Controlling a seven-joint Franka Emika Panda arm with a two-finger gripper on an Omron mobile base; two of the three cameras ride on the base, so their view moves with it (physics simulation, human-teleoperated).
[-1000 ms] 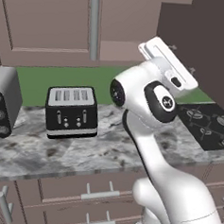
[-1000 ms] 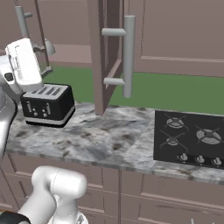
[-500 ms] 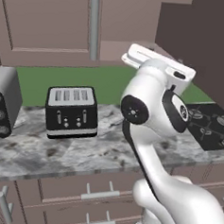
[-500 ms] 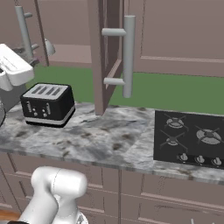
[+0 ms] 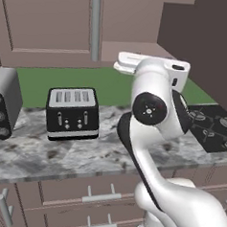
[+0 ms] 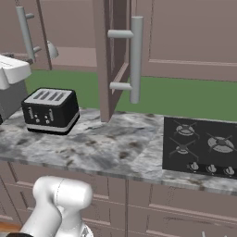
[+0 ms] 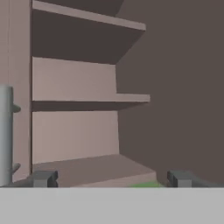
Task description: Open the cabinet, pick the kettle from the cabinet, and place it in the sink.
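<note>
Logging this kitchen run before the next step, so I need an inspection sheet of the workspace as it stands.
Surface: grey marbled counter, bare in front of the toaster.
Job's things: cabinet has one door open; the shelves in the hand view are bare; kettle partly seen in the cabinet; sink nothing seen.
Clutter: black toaster; grey appliance at the left edge.
Grippers: gripper open, holding nothing, facing the cabinet interior.
Cables: nothing seen.
Surroundings: black cooktop, green backsplash, drawers below.

Grey marbled counter (image 6: pixel 106 152) (green backsplash (image 6: pixel 185 99) behind) over mauve drawers (image 5: pixel 80 199).
</note>
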